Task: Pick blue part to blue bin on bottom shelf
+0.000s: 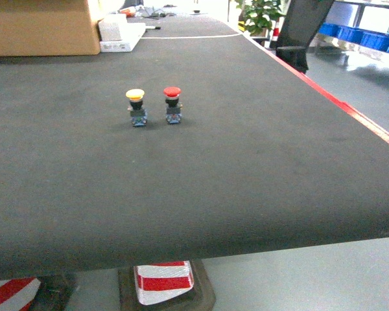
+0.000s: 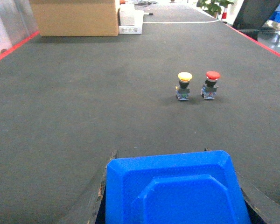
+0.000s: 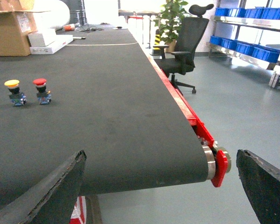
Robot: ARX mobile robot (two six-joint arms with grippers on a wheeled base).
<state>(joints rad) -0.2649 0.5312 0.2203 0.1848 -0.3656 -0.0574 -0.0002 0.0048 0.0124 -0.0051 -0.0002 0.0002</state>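
The blue part (image 2: 177, 191), a flat blue plastic piece with bevelled corners, fills the bottom of the left wrist view. My left gripper (image 2: 160, 156) is shut on it, with a dark finger against each side, above the black belt (image 2: 84, 107). In the right wrist view, my right gripper (image 3: 161, 156) stands wide open with nothing between its fingers, beyond the belt's near end. Blue bins (image 3: 242, 46) sit on a rack far to the right. I cannot tell which one is the task's bin. The bottom shelf cannot be made out. Neither gripper shows in the head view.
Two push buttons stand mid-belt, one yellow-capped (image 1: 136, 107) and one red-capped (image 1: 172, 103). A cardboard box (image 1: 45, 26) and a white box (image 1: 120, 32) sit at the far end. The belt's right side has a red edge (image 1: 350, 110). An office chair (image 3: 182, 51) stands on the floor.
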